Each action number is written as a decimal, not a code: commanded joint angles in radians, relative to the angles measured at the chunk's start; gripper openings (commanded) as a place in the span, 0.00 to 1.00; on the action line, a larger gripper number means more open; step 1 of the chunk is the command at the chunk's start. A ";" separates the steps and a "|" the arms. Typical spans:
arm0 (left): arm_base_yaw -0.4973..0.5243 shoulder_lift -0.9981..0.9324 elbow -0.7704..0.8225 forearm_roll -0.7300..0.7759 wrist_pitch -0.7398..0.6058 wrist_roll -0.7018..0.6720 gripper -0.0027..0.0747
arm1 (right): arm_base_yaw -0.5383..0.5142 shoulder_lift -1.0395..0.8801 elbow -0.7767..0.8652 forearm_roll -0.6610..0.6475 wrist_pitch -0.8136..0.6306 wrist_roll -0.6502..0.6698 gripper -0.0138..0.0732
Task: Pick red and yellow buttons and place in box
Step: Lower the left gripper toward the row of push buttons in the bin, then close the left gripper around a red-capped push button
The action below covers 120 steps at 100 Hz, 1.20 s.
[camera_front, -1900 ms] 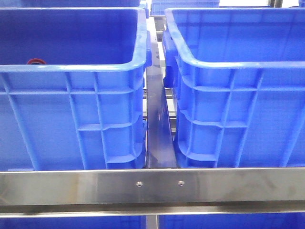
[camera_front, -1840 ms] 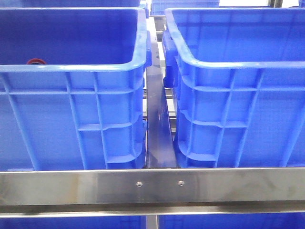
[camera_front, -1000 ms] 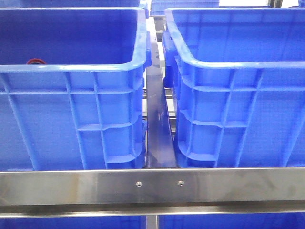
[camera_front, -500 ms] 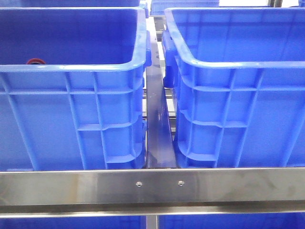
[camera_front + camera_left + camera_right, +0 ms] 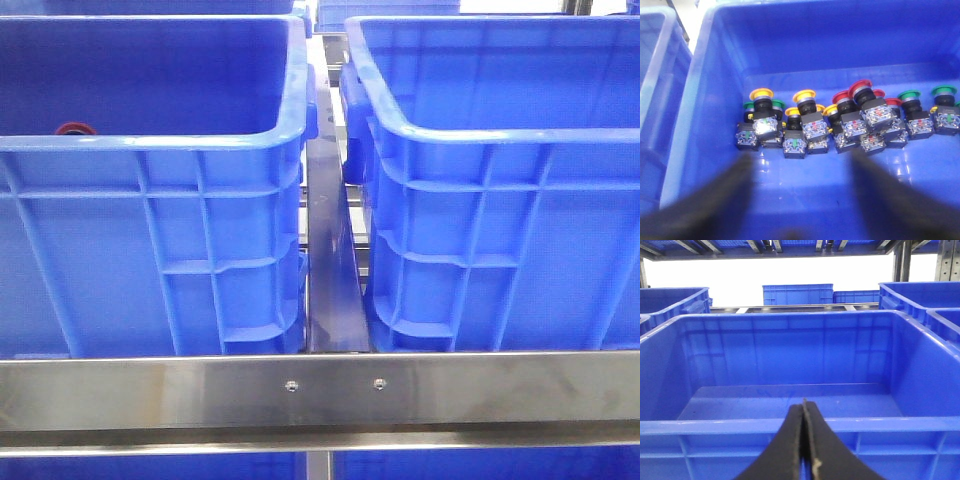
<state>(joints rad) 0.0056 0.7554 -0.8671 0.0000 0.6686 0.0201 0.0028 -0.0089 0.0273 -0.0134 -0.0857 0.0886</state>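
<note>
While the empty, wide-spread left gripper [image 5: 800, 165] hovers, centre it over one red-capped plastic push button [image 5: 861, 89]; right gripper [image 5: 804, 440] is closed, empty.

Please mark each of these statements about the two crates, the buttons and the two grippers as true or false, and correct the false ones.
1. The left gripper is open above the buttons. True.
2. The right gripper is open. False: its fingers are pressed together and hold nothing.
3. The buttons have only red and yellow caps. False: some caps are green as well.
4. The crate in front of the right gripper shows no buttons inside. True.
5. In the front view, both arms are visible over the two crates. False: no arm appears there, only the left crate, the right crate and a metal rail.
</note>
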 commanded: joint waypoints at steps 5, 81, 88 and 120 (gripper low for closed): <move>0.002 0.003 -0.035 -0.048 -0.093 -0.006 0.86 | 0.002 -0.023 0.000 -0.004 -0.084 -0.004 0.08; -0.358 0.553 -0.327 0.266 -0.026 -0.442 0.84 | 0.002 -0.023 0.000 -0.004 -0.084 -0.004 0.08; -0.383 0.607 -0.356 0.312 -0.026 -0.528 0.84 | 0.002 -0.023 0.000 -0.004 -0.084 -0.004 0.08; -0.408 0.764 -0.449 0.377 0.002 -0.663 0.84 | 0.002 -0.023 0.000 -0.004 -0.084 -0.004 0.08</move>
<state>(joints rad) -0.3956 1.5340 -1.2741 0.3253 0.6986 -0.5879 0.0028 -0.0089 0.0273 -0.0134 -0.0872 0.0886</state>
